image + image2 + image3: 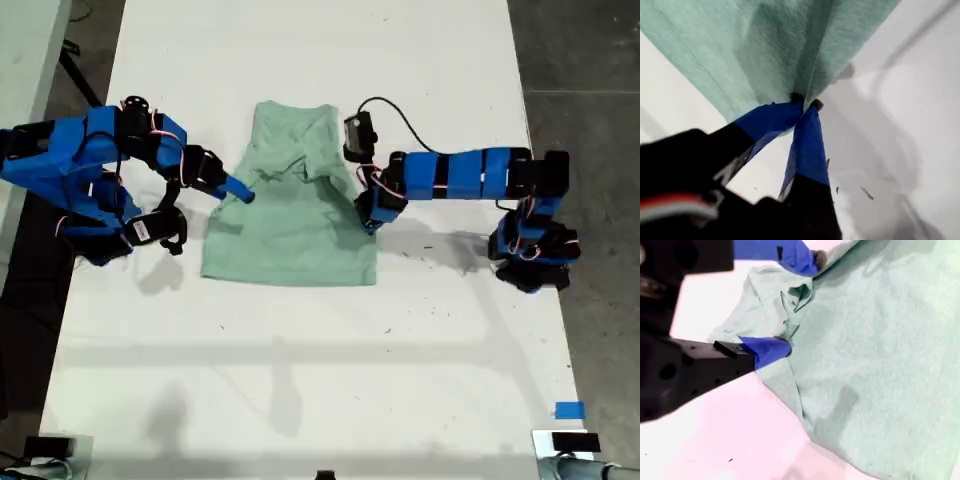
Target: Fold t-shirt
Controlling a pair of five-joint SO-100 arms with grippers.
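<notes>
The t-shirt (290, 215) lies on the white bench (300, 350), a little above the middle of the exterior view, with its hem toward the lower edge of that view and its neck end toward the upper edge. The lower part lies flat; the upper part is rumpled, and the cloth is bunched into folds where the sleeves are drawn in over the body. My first gripper (804, 102) is at the shirt's edge on the exterior view's right (368, 215); in the first wrist view its blue-taped fingertips (812, 125) meet at a point with a tented ridge of mint cloth (790, 55) pinched between them, so it is clamped on the t-shirt, and the fabric rises off the bench there. My second gripper (797, 302) reaches in from the exterior view's left (238, 190) at the crumpled sleeve; its jaws stand apart, one blue finger (767, 349) resting against the folded cloth (865, 355) and the other above the bunch, with wrinkled fabric between them but not squeezed. A small blue tape mark (568, 410) sits on the bench near the exterior view's lower right corner
</notes>
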